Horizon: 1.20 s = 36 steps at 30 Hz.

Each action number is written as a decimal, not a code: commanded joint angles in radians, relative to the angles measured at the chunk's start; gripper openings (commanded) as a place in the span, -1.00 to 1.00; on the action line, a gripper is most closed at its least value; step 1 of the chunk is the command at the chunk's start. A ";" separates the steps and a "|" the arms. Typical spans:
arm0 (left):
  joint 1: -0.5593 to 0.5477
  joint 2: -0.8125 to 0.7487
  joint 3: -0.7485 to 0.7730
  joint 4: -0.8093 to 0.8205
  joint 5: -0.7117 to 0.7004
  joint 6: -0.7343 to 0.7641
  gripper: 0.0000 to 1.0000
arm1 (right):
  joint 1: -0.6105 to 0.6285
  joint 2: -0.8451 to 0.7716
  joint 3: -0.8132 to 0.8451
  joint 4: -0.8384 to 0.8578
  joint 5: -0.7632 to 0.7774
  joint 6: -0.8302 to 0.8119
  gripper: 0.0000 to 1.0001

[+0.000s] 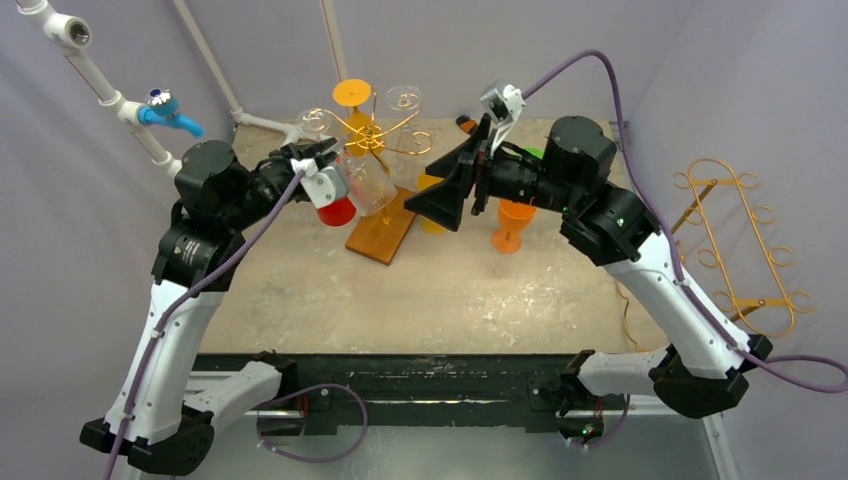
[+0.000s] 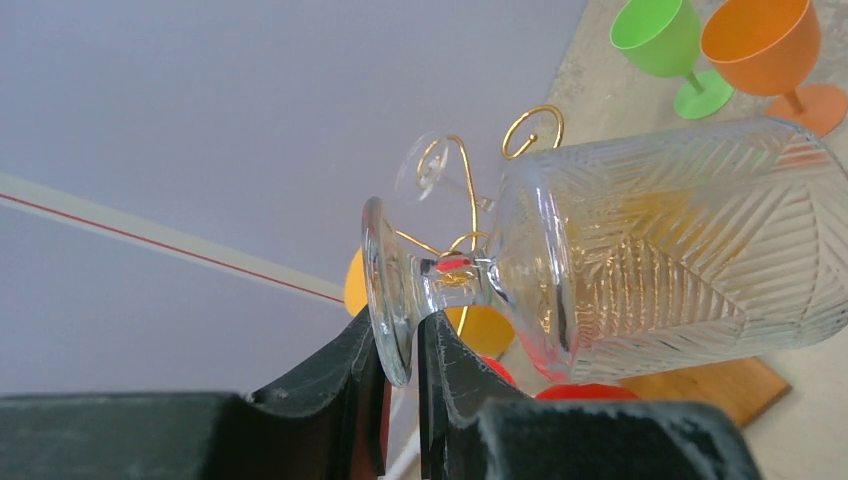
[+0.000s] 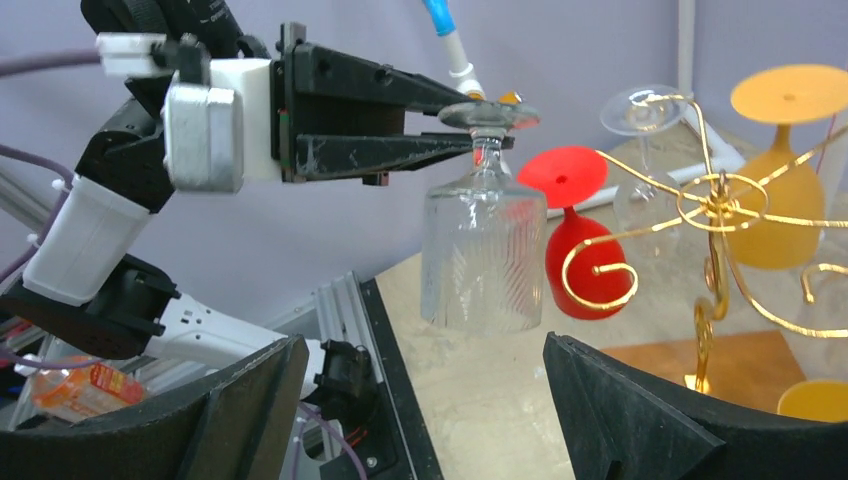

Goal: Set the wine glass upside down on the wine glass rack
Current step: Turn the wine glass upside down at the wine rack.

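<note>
The left end effector (image 3: 465, 120) is clamped on the foot of the clear ribbed wine glass (image 3: 485, 260), one finger above the foot and one below it against the stem. The glass hangs upside down, bowl mouth toward the table (image 1: 300, 290), above the far-left part of the table and just left of the wine glass rack (image 1: 375, 135). It is not on any of the rack's arms.

The right end effector (image 3: 425, 360) stands wide open and holds nothing. Its two black fingers (image 3: 250, 400) are spread to either side short of the bowl and clear of it.

The rack stands on a wooden base (image 1: 382, 225) near the middle of the far edge. Its gold wire arms end in curls, and one curl sits just beside the held bowl. A red glass (image 3: 575, 250) hangs upside down right next to the held glass, on its left. Further round the rack hang an orange-yellow glass (image 3: 785, 180) and a thin clear stemmed glass (image 3: 645, 150), both foot up.

On the table beyond the rack base, an orange goblet (image 2: 765, 45) and a green goblet (image 2: 660, 40) stand upright side by side; from above the right arm partly hides the green one. A second gold rack (image 1: 745, 240) lies off the table's right edge, well apart. White piping with a blue tap (image 1: 165, 110) runs along the far-left corner
</note>
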 commanded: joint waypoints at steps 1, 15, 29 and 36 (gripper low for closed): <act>0.000 -0.082 -0.018 0.201 0.140 0.187 -1.00 | 0.006 0.098 0.105 -0.054 -0.091 -0.051 0.98; 0.000 -0.169 -0.093 0.212 0.313 0.443 -1.00 | 0.148 0.142 0.074 0.055 -0.089 -0.140 0.98; 0.000 -0.220 -0.133 0.214 0.387 0.585 -1.00 | 0.260 0.158 -0.094 0.276 0.103 -0.181 0.98; 0.000 -0.232 -0.134 0.179 0.380 0.601 -1.00 | 0.261 0.099 -0.215 0.462 0.275 -0.178 0.98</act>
